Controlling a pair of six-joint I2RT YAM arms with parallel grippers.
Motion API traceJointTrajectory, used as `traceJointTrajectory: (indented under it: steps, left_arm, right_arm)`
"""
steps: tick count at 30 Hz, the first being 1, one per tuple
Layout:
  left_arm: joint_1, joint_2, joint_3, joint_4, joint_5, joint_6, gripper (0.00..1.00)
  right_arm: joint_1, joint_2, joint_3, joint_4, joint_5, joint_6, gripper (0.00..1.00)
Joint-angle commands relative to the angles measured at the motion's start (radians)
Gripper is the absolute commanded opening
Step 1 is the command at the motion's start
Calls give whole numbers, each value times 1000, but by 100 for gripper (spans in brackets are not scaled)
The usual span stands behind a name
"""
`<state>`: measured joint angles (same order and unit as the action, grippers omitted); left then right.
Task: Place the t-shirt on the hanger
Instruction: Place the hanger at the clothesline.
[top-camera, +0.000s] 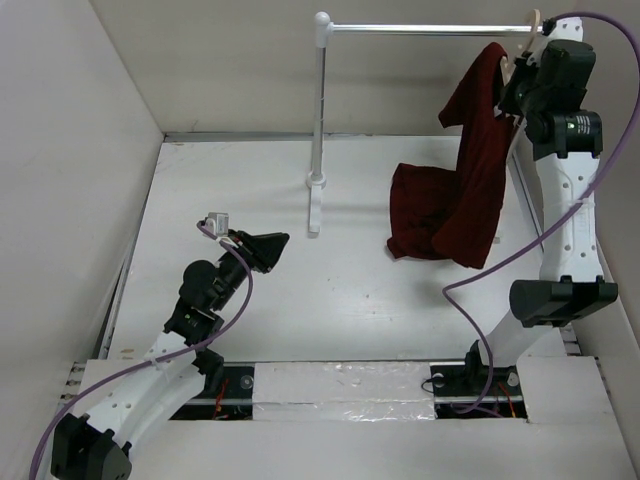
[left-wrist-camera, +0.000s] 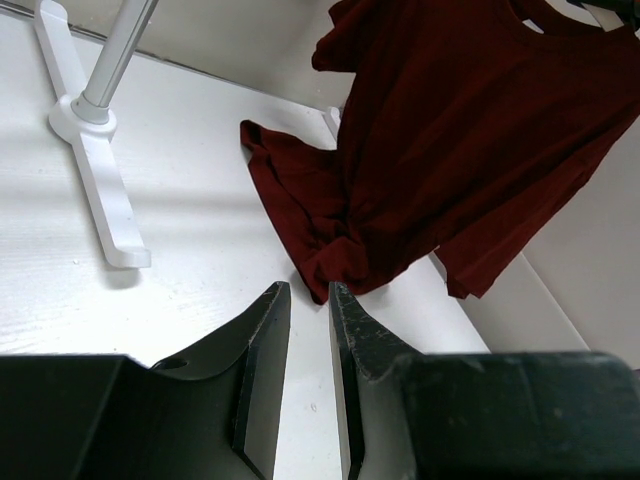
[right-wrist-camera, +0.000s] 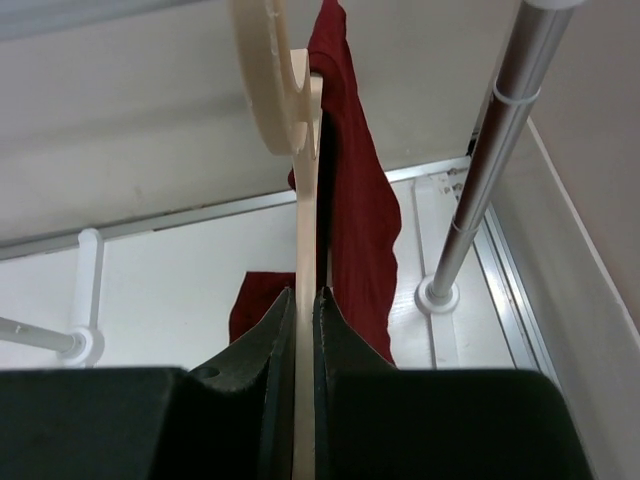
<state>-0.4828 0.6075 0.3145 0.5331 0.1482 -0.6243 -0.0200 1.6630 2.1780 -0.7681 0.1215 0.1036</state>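
The maroon t-shirt hangs from the cream hanger at the top right, beside the right end of the rail. Its lower part lies bunched on the table. My right gripper is shut on the hanger's thin body, with the curved hook above it and the shirt draped just behind. My left gripper is well above the table's left half, well apart from the shirt. Its jaws stand nearly together with nothing between them, pointing at the shirt's bunched hem.
The white rail stand has its post and foot at the table's middle back, and its bar runs right to the hanger. The post also shows in the left wrist view and the right wrist view. White walls enclose the table.
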Motion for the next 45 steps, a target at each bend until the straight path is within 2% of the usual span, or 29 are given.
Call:
traceJointTrajectory:
  steps: [1, 5, 12, 16, 18, 21, 27, 28, 31, 32, 34, 35, 37, 38, 40, 42, 43, 44, 45]
  left_arm:
    - [-4, -5, 34, 44, 7, 20, 19]
    - [-4, 3, 34, 47, 4, 17, 19]
    - [-4, 12, 31, 56, 8, 26, 19]
    - [-4, 11, 31, 56, 10, 26, 19]
    - [-4, 18, 32, 56, 7, 29, 19]
    - [-4, 29, 35, 56, 10, 31, 19]
    - [-4, 41, 41, 47, 13, 32, 19]
    - [-4, 40, 40, 47, 11, 34, 19]
    - [-4, 32, 41, 39, -2, 34, 20]
    - [-4, 31, 38, 39, -1, 35, 20]
    - [-4, 31, 38, 41, -2, 32, 21]
    - [-4, 29, 40, 36, -10, 34, 22]
    - [-4, 29, 38, 33, -13, 31, 25]
    - [-4, 28, 40, 33, -10, 29, 27]
    - [-4, 29, 38, 39, 2, 29, 33]
    - [-4, 31, 40, 45, 30, 34, 42]
    - [-4, 31, 40, 45, 30, 34, 45]
    - [-4, 26, 41, 44, 31, 35, 47]
    - [-4, 20, 40, 42, 30, 37, 49]
  right_arm:
    - [-26, -19, 34, 155, -48, -13, 0]
    - [-58, 50, 104, 122, -74, -13, 0]
    - [-124, 69, 39, 253, -158, -2, 0]
    - [-124, 115, 86, 219, -132, -1, 0]
    - [-115, 100, 31, 243, -93, -5, 0]
    - [-115, 26, -154, 369, -89, -1, 0]
    - [-135, 0, -254, 409, -114, 24, 0]
    - [-146, -11, -271, 444, -112, 43, 3]
    - [-169, -57, -319, 490, -164, 102, 24]
    - [-169, -69, -326, 513, -190, 113, 40]
    - [-169, -98, -330, 517, -189, 130, 59]
    - [-169, -109, -328, 517, -171, 137, 76]
    - [-169, -149, -328, 518, -161, 157, 88]
    - [-169, -166, -336, 523, -161, 162, 98]
    - [-169, -244, -359, 536, -157, 174, 100]
    - [-124, -354, -484, 633, -151, 195, 100]
    - [-124, -355, -485, 659, -151, 209, 100]
    - [-115, -435, -522, 688, -178, 220, 100]
    - [-92, -478, -616, 719, -206, 240, 100]
